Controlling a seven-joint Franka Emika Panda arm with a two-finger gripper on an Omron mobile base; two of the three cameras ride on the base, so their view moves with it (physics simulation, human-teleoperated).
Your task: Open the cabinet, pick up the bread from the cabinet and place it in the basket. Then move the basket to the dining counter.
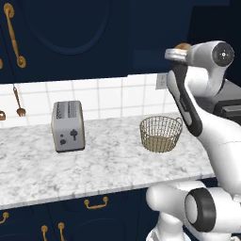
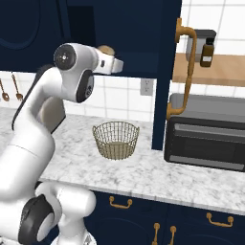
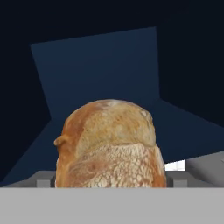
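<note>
End effector (image 2: pixel 113 64) is inside the open cabinet (image 2: pixel 129 28), bread (image 3: pixel 109 144) right at its fingers; can't tell if it's clamped, basket (image 2: pixel 116 139) waits below.

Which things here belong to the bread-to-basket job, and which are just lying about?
Job:
cabinet, door open
bread, close before the hand camera, inside the cabinet
basket, empty, on the counter
gripper, up at the cabinet

Lying about:
toaster
microwave
brown bottle
hanging utensils

My gripper's tips are hidden by the bread, so I can't see if it's pinching. The bread (image 3: pixel 109 146) blocks the fingertips and is cut off at 6 o'clock in the hand view.
</note>
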